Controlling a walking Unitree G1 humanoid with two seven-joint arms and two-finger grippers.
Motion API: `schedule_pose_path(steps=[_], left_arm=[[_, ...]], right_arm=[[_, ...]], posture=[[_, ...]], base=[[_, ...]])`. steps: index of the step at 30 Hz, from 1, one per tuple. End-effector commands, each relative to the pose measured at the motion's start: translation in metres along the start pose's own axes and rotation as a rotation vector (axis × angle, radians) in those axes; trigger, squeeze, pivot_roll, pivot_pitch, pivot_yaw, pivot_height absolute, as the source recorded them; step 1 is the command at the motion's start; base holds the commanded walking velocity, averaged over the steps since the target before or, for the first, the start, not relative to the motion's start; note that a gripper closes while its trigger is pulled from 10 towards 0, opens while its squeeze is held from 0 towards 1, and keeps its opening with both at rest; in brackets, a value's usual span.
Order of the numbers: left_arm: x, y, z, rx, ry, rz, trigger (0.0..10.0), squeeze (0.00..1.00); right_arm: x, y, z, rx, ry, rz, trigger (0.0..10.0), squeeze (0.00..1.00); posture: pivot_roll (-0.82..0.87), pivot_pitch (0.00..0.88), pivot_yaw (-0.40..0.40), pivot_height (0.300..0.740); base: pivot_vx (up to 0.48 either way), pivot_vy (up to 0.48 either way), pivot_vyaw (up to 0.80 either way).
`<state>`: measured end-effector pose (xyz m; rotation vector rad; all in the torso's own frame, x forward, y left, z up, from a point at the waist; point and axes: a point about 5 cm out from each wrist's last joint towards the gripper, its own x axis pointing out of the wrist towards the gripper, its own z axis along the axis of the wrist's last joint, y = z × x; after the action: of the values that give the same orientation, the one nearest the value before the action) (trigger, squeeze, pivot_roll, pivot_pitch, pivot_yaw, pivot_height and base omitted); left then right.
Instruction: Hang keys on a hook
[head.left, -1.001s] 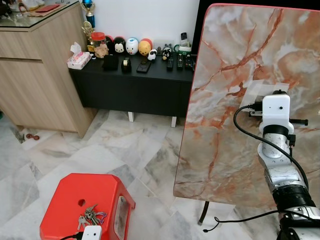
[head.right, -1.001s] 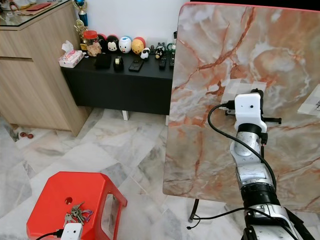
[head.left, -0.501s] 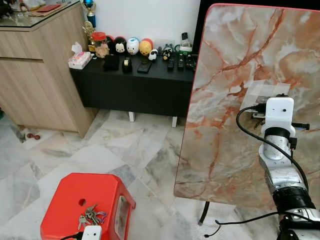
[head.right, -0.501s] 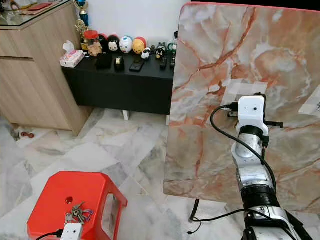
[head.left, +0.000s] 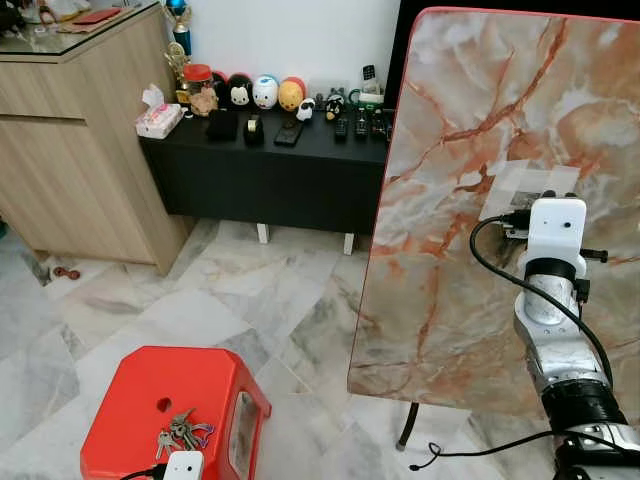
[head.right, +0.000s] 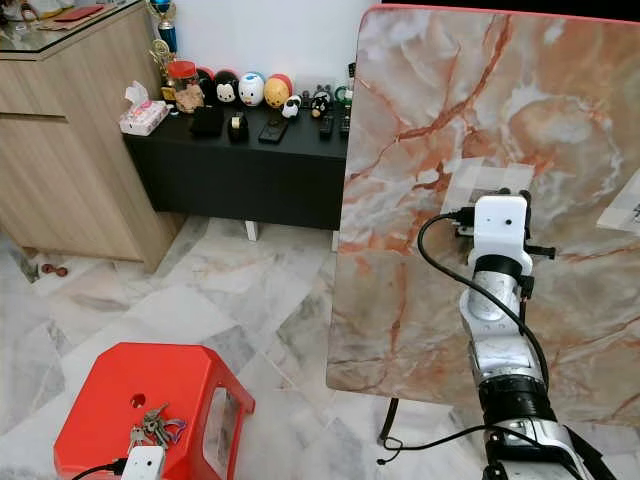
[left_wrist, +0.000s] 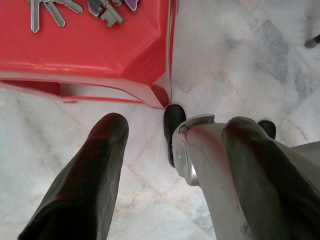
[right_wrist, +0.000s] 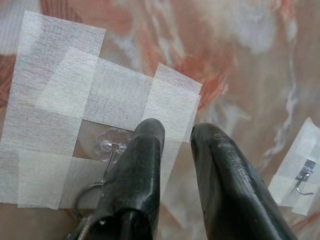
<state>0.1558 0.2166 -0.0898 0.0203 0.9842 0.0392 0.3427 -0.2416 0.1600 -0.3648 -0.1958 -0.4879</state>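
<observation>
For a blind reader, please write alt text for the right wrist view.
The right gripper points at a marbled board, its two black fingers nearly together beside a clear hook fixed under white tape. A metal ring hangs below this hook; a second taped hook sits further off.
</observation>
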Motion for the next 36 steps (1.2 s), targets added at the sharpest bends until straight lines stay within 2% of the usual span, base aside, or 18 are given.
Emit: schedule_pose_path(steps=[1, 6, 11, 12, 13, 15, 16, 17, 18, 19, 21, 23, 26, 27, 28, 29, 34, 36], left_arm=[[0.0, -0.002, -0.002, 0.001, 0.009, -0.004, 10.0, 0.0], [0.0, -0.003, -0.002, 0.0, 0.007, -0.004, 10.0, 0.0], [0.0, -0.003, -0.002, -0.003, 0.006, -0.002, 10.0, 0.0], [0.0, -0.003, -0.002, -0.003, 0.005, -0.002, 10.0, 0.0], [0.0, -0.003, -0.002, -0.003, 0.005, -0.002, 10.0, 0.0], [0.0, -0.003, -0.003, -0.002, 0.006, -0.002, 10.0, 0.0], [0.0, -0.003, -0.003, -0.003, 0.007, -0.001, 10.0, 0.0], [0.0, -0.004, -0.004, -0.003, 0.008, 0.0, 10.0, 0.0], [0.0, -0.003, -0.004, -0.003, 0.008, 0.0, 10.0, 0.0], [0.0, -0.004, -0.004, -0.002, 0.009, 0.0, 10.0, 0.0], [0.0, -0.004, -0.004, 0.001, 0.011, -0.001, 10.0, 0.0], [0.0, -0.005, -0.004, 0.007, 0.014, -0.004, 10.0, 0.0], [0.0, -0.005, -0.005, 0.008, 0.015, -0.004, 10.0, 0.0], [0.0, -0.005, -0.005, 0.008, 0.016, -0.002, 10.0, 0.0], [0.0, -0.005, -0.005, 0.018, 0.02, 0.0, 10.0, 0.0], [0.0, -0.005, -0.006, 0.015, 0.023, 0.005, 10.0, 0.0], [-0.001, -0.004, -0.008, 0.001, 0.031, 0.016, 10.0, 0.0], [-0.001, -0.003, -0.01, 0.003, 0.04, 0.024, 10.0, 0.0]], right_arm=[[-0.002, -0.003, 0.003, 0.012, -0.019, -0.025, 10.0, 0.94], [-0.01, -0.007, -0.002, 0.01, -0.012, -0.052, 10.0, 0.93], [-0.035, -0.009, -0.02, 0.015, 0.052, -0.057, 10.0, 0.92], [-0.046, -0.011, -0.027, 0.046, 0.096, -0.063, 10.0, 0.91], [-0.046, -0.011, -0.027, 0.046, 0.096, -0.063, 10.0, 0.91], [-0.065, -0.013, -0.039, 0.061, 0.16, -0.068, 10.0, 0.93], [-0.077, -0.013, -0.047, 0.053, 0.202, -0.052, 10.0, 0.85], [-0.093, -0.014, -0.059, 0.036, 0.262, -0.028, 10.0, 0.73], [-0.097, -0.015, -0.063, 0.027, 0.282, -0.021, 10.0, 0.73], [-0.104, -0.016, -0.073, 0.039, 0.34, -0.008, 10.0, 0.0], [-0.115, -0.014, -0.089, 0.072, 0.436, 0.027, 10.0, 0.0], [-0.128, 0.002, -0.115, 0.091, 0.573, 0.163, 10.0, 0.0], [-0.132, 0.006, -0.122, 0.078, 0.602, 0.199, 10.0, 0.0], [-0.135, 0.011, -0.127, 0.075, 0.634, 0.237, 10.0, 0.0], [-0.144, 0.022, -0.142, 0.05, 0.728, 0.295, 10.0, 0.0], [-0.15, 0.029, -0.151, 0.082, 0.797, 0.337, 10.0, 0.0], [-0.166, 0.039, -0.163, 0.115, 0.919, 0.403, 10.0, 0.0], [-0.196, 0.044, -0.175, 0.091, 1.046, 0.489, 10.0, 0.0]], posture=[[0.05, 0.018, -0.037, 0.74], [0.05, 0.018, -0.04, 0.74], [0.05, 0.016, -0.045, 0.74], [0.06, 0.012, -0.052, 0.74], [0.06, 0.012, -0.052, 0.74], [0.06, 0.011, -0.057, 0.74], [0.06, 0.009, -0.06, 0.74], [0.06, 0.003, -0.062, 0.74], [0.06, 0.003, -0.062, 0.74], [0.06, 0.001, -0.061, 0.74], [0.05, 0.0, -0.061, 0.74], [0.04, 0.0, -0.062, 0.74], [0.04, 0.0, -0.063, 0.74], [0.04, 0.0, -0.066, 0.74], [0.04, 0.0, -0.073, 0.74], [0.03, 0.0, -0.076, 0.74], [0.04, 0.0, -0.081, 0.74], [0.05, 0.0, -0.091, 0.74]], base=[[0.0, 0.0, 0.0], [0.0, 0.0, 0.0], [0.0, 0.0, 0.0], [0.0, 0.0, 0.0], [0.0, 0.0, 0.0], [0.0, 0.0, 0.0], [0.0, 0.0, 0.0], [0.0, 0.0, 0.0], [0.0, 0.0, 0.0], [0.0, 0.0, 0.0], [0.0, 0.0, 0.0], [0.0, 0.0, 0.0], [0.0, 0.0, 0.0], [0.0, 0.0, 0.0], [0.0, 0.0, 0.0], [0.0, 0.0, 0.0], [0.0, 0.0, 0.0], [0.0, 0.0, 0.0]])
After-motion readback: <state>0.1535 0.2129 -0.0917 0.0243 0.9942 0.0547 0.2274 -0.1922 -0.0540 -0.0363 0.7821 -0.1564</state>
